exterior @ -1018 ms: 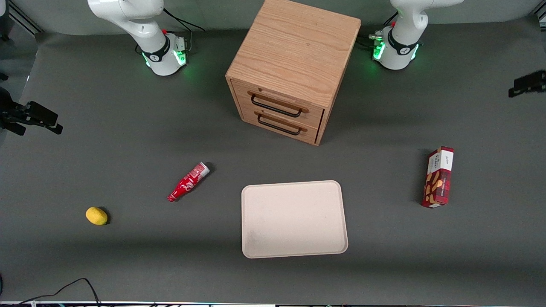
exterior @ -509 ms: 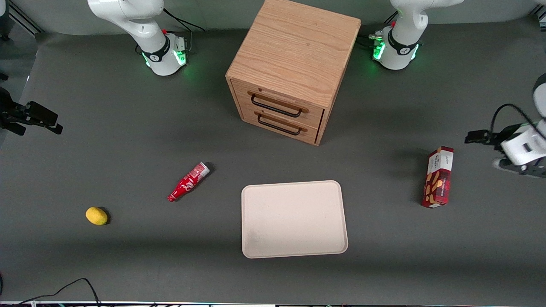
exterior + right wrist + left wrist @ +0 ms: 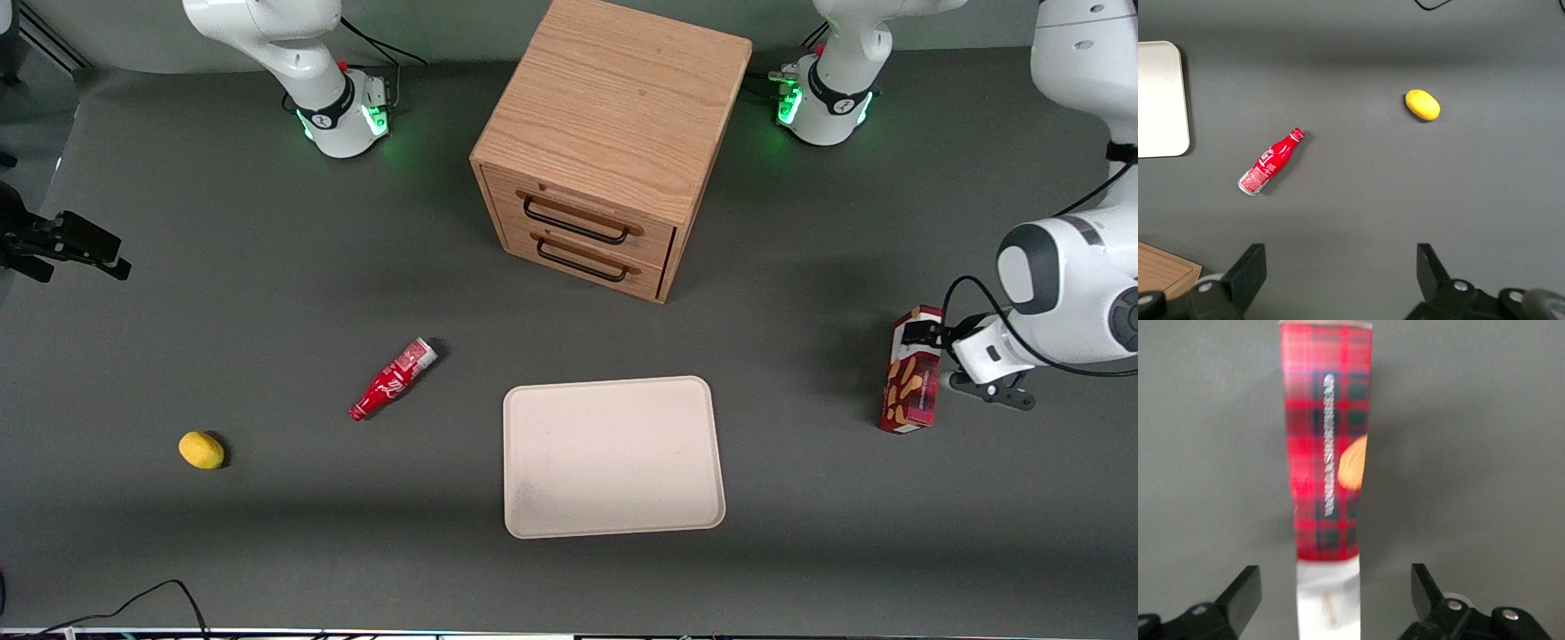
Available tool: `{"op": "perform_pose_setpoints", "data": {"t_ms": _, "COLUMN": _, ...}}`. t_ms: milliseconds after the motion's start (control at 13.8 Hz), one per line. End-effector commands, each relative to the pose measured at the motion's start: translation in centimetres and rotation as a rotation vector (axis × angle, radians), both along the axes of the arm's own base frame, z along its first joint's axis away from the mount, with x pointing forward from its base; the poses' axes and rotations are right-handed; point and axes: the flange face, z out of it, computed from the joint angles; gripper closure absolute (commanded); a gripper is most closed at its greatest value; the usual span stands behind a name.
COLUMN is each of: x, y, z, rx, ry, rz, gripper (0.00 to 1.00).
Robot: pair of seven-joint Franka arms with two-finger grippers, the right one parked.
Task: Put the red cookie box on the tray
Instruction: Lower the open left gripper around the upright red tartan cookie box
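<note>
The red cookie box [image 3: 911, 391] lies flat on the dark table toward the working arm's end, a dark-red plaid carton [image 3: 1328, 453] with a white end panel. The beige tray [image 3: 613, 455] sits empty at the table's middle, well apart from the box. My left gripper [image 3: 978, 360] hovers above the box's white end, which the gripper's fingers partly cover in the front view. In the left wrist view the gripper [image 3: 1333, 579] is open, its black fingers [image 3: 1245, 587] standing wide on either side of the white end without touching it.
A wooden two-drawer cabinet [image 3: 605, 151] stands farther from the front camera than the tray. A small red bottle [image 3: 394, 379] and a yellow lemon [image 3: 201, 450] lie toward the parked arm's end. A corner of the tray [image 3: 1161, 100] shows in the right wrist view.
The left arm has swung in from the table's edge and now hangs over the cookie box's white end. The box, tray, bottle and lemon have not moved.
</note>
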Motion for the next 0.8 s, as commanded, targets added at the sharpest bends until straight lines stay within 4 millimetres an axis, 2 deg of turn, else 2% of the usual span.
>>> {"op": "perform_pose_setpoints", "data": {"t_ms": 0, "x": 0.3, "y": -0.6, "z": -1.6, "rx": -0.007, "ry": -0.035, "rz": -0.014, "gripper": 0.00}}
{"op": "perform_pose_setpoints", "data": {"t_ms": 291, "x": 0.8, "y": -0.8, "z": -3.4, "rx": 0.001, "ry": -0.059, "rz": -0.020, "gripper": 0.00}}
{"op": "perform_pose_setpoints", "data": {"t_ms": 364, "x": 0.8, "y": -0.7, "z": -3.4, "rx": 0.002, "ry": -0.059, "rz": -0.019, "gripper": 0.17}}
{"op": "perform_pose_setpoints", "data": {"t_ms": 436, "x": 0.7, "y": -0.8, "z": -3.5, "rx": 0.001, "ry": -0.056, "rz": -0.019, "gripper": 0.55}}
{"op": "perform_pose_setpoints", "data": {"t_ms": 509, "x": 0.7, "y": -0.8, "z": -3.5, "rx": 0.000, "ry": -0.055, "rz": -0.020, "gripper": 0.89}}
{"op": "perform_pose_setpoints", "data": {"t_ms": 582, "x": 0.7, "y": -0.8, "z": -3.4, "rx": 0.001, "ry": -0.056, "rz": -0.020, "gripper": 1.00}}
{"op": "perform_pose_setpoints", "data": {"t_ms": 727, "x": 0.7, "y": -0.9, "z": -3.1, "rx": -0.001, "ry": -0.056, "rz": -0.020, "gripper": 1.00}}
